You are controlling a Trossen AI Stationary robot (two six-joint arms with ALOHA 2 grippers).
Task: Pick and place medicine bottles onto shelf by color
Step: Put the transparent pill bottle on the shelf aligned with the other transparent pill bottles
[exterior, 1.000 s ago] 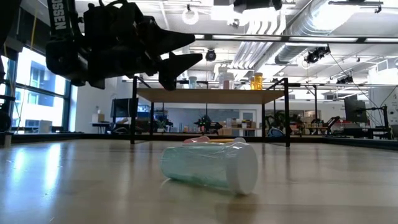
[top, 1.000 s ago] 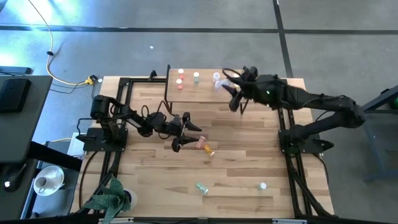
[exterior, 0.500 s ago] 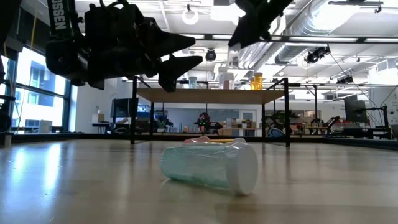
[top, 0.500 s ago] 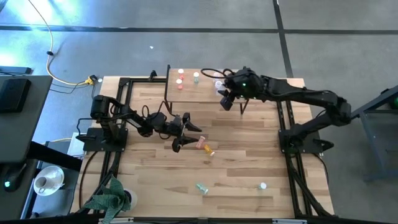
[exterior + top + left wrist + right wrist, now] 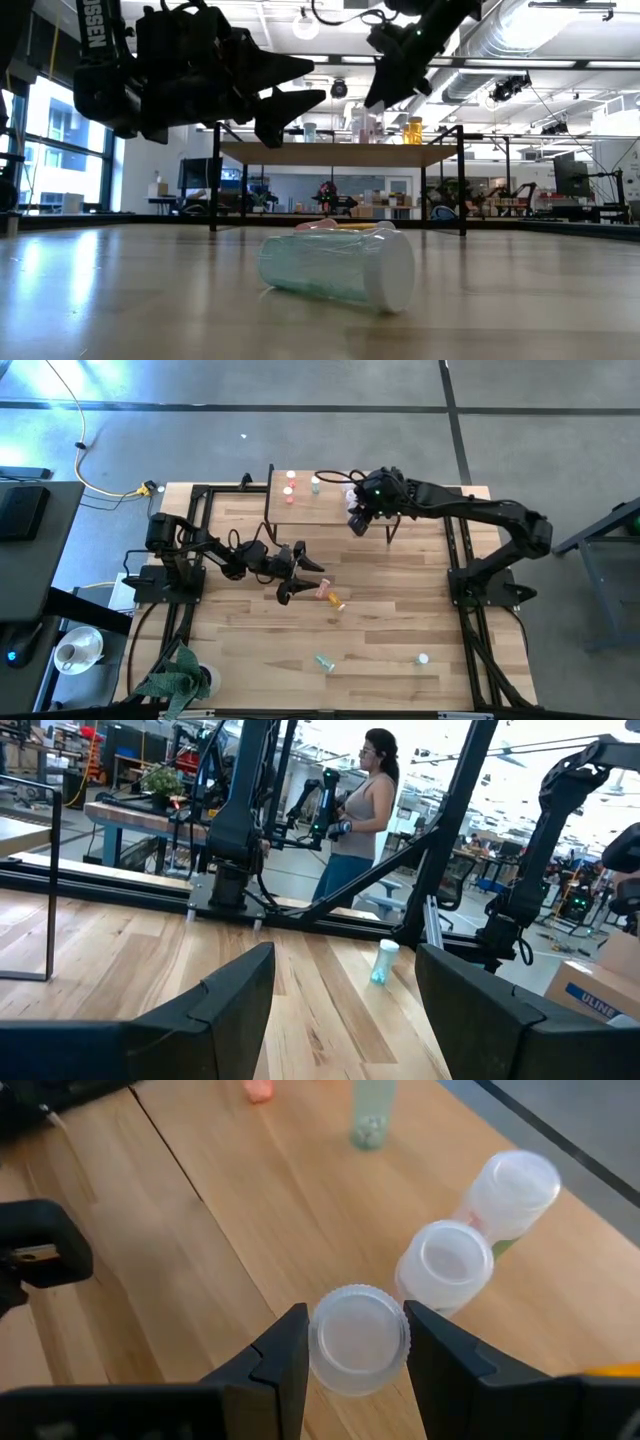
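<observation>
Partway through, I'd say. Going left to right: the left tool (image 5: 300, 572) hangs over the middle of the counter (image 5: 400, 600) with its jaws spread wide and nothing between them. Just beside it lie a pink bottle (image 5: 323, 591) and an orange bottle (image 5: 336, 603), touching or nearly so, both tipped over with their long axes flat on the wood. Closer to the front edge, a pale green bottle (image 5: 324, 661) is also on its side; in the low view its white cap faces right and toward the camera. A white-capped bottle (image 5: 423, 658) stands upright further right. So four are left to sort, by my count.

At the back, the shelf (image 5: 320, 512) already carries a few upright bottles: two reddish ones at its left end, a greenish one next, more under the arm. The right tool (image 5: 352, 1342) is above the shelf's right part, clamped on a clear bottle (image 5: 358, 1338), held upright with its cap up, just beside two similar white-capped ones. Looks like it's about to be set down.
</observation>
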